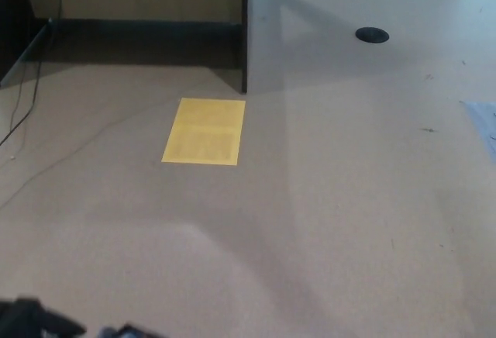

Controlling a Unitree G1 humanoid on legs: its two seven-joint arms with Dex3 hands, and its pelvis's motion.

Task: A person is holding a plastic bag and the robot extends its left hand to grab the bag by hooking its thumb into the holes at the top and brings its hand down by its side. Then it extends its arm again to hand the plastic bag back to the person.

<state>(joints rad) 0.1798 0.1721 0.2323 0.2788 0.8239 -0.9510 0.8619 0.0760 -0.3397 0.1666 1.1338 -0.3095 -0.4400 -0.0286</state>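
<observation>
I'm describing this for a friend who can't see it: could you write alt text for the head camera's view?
A bare tan floor fills the head view, with a yellow rectangular sheet lying flat near a dark partition edge. A black, blurred part of the robot pokes in at the bottom left corner; no bag or person shows. A thin cable trails at left and a round dark disc lies far right.

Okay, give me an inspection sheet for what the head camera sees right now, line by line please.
Surface: tan floor, shadow bands across it, a few small dark specks.
Job's things: nothing seen; no plastic bag, no person.
Clutter: yellow sheet flat on the floor; pale blue patch at the right edge.
Hands: a dark shape at the bottom left corner, too little shown to identify; right hand not in view.
Cables: thin cable running across the floor at left.
Surroundings: dark partition edge; round black floor port.
</observation>
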